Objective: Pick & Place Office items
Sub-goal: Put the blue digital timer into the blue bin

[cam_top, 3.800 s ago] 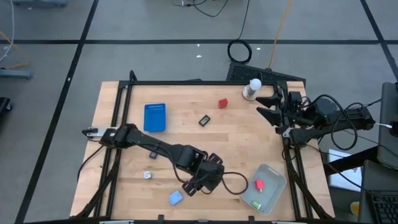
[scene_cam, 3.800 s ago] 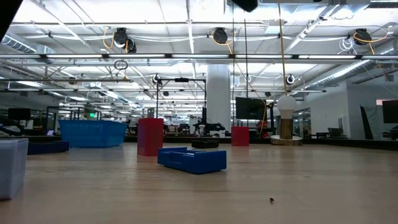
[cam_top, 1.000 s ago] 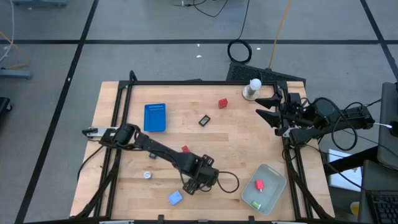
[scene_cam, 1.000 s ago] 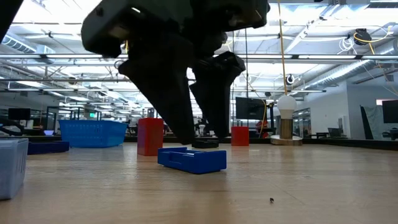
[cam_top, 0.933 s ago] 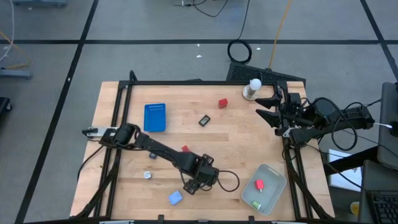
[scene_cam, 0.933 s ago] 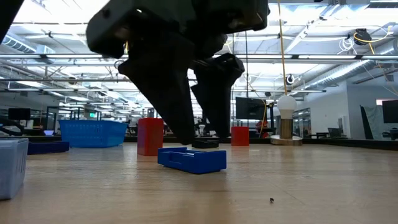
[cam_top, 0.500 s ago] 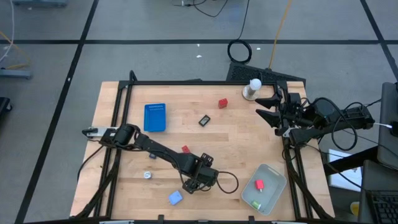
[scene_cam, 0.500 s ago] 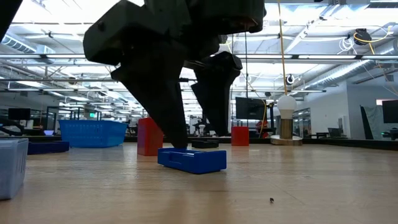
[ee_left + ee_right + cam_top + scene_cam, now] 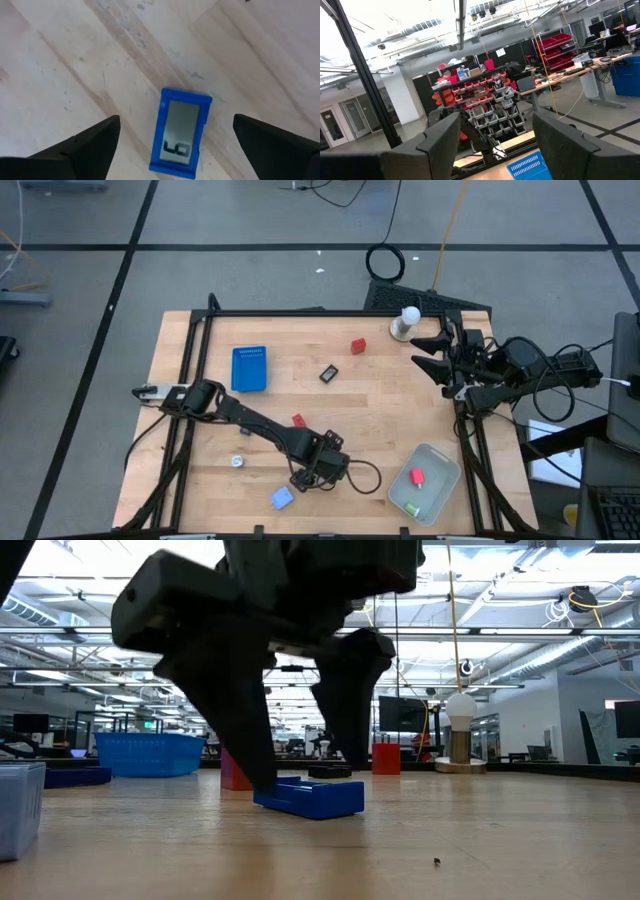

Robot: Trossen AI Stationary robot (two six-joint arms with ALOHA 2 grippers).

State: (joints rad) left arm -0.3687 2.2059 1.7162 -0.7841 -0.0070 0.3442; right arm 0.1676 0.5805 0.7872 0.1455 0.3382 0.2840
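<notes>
The left gripper (image 9: 175, 137) has spread its jaws wide over the small blue piece (image 9: 181, 132), which lies flat on the tabletop (image 9: 380, 405) at six o'clock, empty-handed; a grasp looks imminent.

Both arms matte black, jointed segments, black cables looping alongside; each tool ends in two broad, tapered dark fingers (image 9: 225, 705).

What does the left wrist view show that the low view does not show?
Only the left wrist view shows the grey window marked 6 on top of the small blue rectangular piece. Only the low view shows the red block, the white knob-topped stand and the room behind. Both show that blue piece lying on the wooden table between the open left gripper fingers.
</notes>
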